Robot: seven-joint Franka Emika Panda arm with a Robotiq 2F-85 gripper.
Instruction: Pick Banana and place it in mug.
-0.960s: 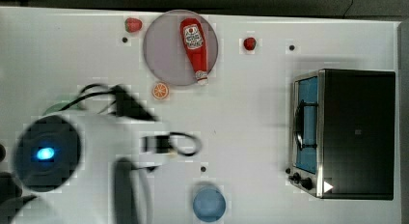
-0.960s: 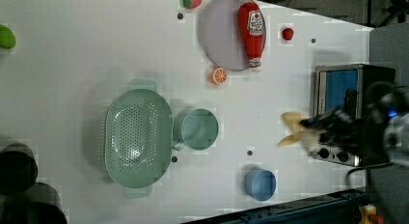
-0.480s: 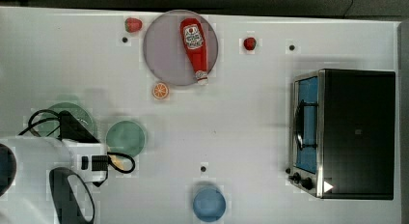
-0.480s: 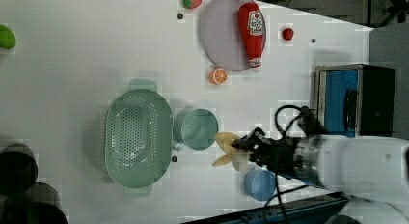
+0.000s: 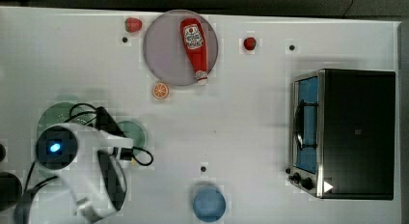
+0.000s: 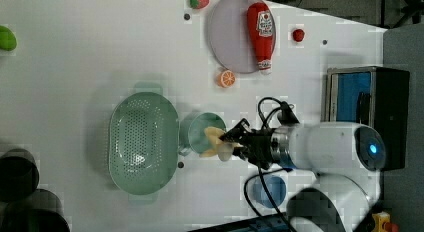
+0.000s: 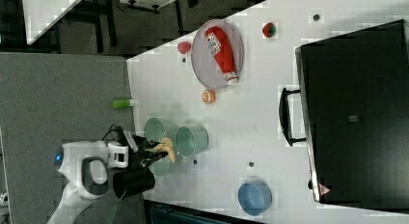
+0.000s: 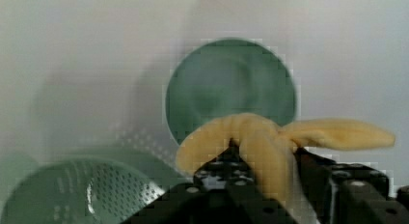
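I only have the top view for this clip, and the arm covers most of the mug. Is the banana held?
Observer: Yes. In the wrist view the gripper is shut on the banana.
Operator: Is it over the mug?
Observer: In the left view the banana overlaps the mug at the rim on the left view's right; it hangs above, not inside.
Operator: Anything in the mug already?
Observer: No, the wrist view shows the mug with a bare green bottom.
Operator: What is close by?
Observer: A green strainer, right beside the mug on the left view's left.
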